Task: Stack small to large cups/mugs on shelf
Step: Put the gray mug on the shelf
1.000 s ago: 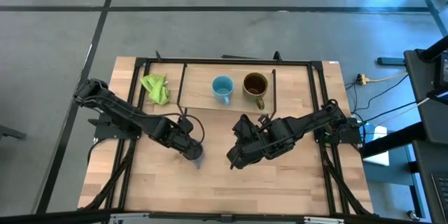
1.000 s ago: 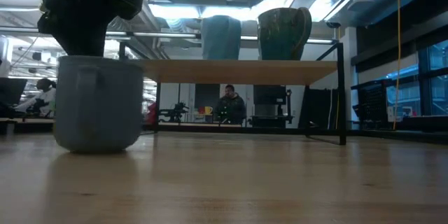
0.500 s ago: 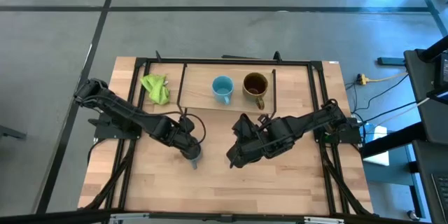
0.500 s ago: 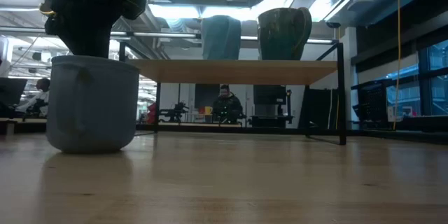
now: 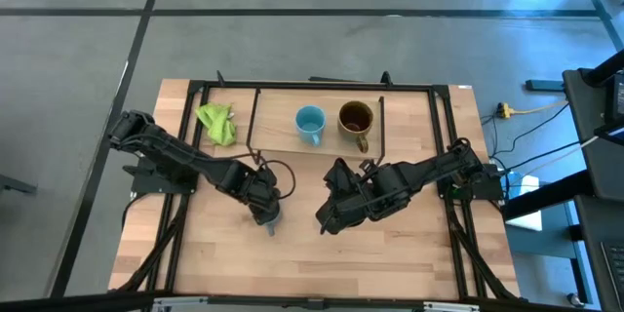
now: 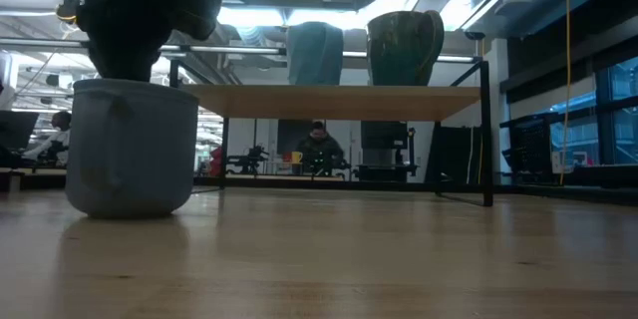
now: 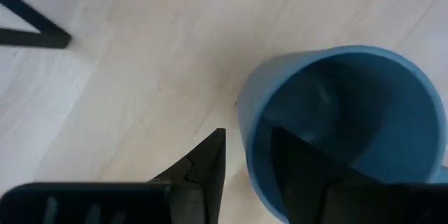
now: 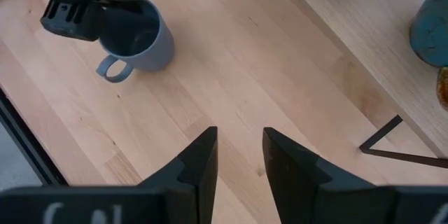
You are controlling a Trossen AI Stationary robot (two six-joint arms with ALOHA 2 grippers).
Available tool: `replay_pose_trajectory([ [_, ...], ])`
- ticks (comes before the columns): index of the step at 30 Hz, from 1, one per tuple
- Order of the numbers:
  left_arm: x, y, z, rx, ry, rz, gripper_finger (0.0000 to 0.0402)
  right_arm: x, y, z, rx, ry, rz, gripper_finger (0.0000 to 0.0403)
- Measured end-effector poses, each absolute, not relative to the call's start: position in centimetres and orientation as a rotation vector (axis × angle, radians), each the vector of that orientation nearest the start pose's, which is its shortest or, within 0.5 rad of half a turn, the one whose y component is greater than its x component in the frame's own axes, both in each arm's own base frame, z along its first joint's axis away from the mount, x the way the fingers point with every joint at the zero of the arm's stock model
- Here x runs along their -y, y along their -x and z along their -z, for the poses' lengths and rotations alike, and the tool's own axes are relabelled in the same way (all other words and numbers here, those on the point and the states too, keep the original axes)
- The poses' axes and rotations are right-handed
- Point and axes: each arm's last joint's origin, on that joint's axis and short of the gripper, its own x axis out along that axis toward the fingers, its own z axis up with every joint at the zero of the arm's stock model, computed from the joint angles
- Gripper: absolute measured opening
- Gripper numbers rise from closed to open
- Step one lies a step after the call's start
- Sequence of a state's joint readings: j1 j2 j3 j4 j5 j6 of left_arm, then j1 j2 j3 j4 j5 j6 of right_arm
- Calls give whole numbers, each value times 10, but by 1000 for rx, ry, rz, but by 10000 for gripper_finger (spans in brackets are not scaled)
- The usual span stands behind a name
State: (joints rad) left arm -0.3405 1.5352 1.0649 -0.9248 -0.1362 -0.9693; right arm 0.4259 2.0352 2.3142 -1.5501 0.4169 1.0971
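Mugs: I count three. The sky-blue mug [image 5: 309,124] and brown-olive mug [image 5: 356,119] stand on the shelf [image 5: 278,138].
Grey-blue mug [image 6: 131,148]: on the tabletop [image 5: 292,253].
Left gripper [image 7: 245,161]: fingers parted astride its wall.
Right gripper [image 8: 239,159]: hovers nearby, fingers parted, empty.

grey-blue mug [image 5: 272,216] mostly hidden under left arm from above, brown-olive mug [image 8: 439,21] cut by wrist picture's edge

I can count three mugs: one small grey-blue mug [image 5: 272,216], one light blue mug [image 5: 310,124] and one brown mug [image 5: 356,120]. There is one shelf [image 5: 278,136], one green cloth [image 5: 216,122], two robot arms, and one person [image 6: 317,146] far back in the room.
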Motion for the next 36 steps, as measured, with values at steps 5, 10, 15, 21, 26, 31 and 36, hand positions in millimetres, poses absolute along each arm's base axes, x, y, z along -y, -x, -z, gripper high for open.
replay_pose_trajectory([
  [5,85,-260,-213,-1322,428,-424,110,-147,-356,-375,-991,-453,599,116],
  [10,85,-260,-213,-1326,408,-407,93,-146,-356,-374,-996,-450,605,116],
  [15,85,-260,-213,-1326,407,-407,42,-144,-356,-374,-994,-447,615,116],
  [21,84,-261,-213,-1322,408,-412,10,-140,-358,-374,-991,-452,628,116],
  [26,77,-261,-224,-1309,448,-405,5,-138,-358,-374,-991,-465,643,116],
  [31,61,-256,-273,-1250,448,-418,3,-138,-358,-374,-996,-450,635,116],
  [36,33,-237,-340,-1216,400,-496,2,-139,-358,-374,-996,-447,632,116],
])
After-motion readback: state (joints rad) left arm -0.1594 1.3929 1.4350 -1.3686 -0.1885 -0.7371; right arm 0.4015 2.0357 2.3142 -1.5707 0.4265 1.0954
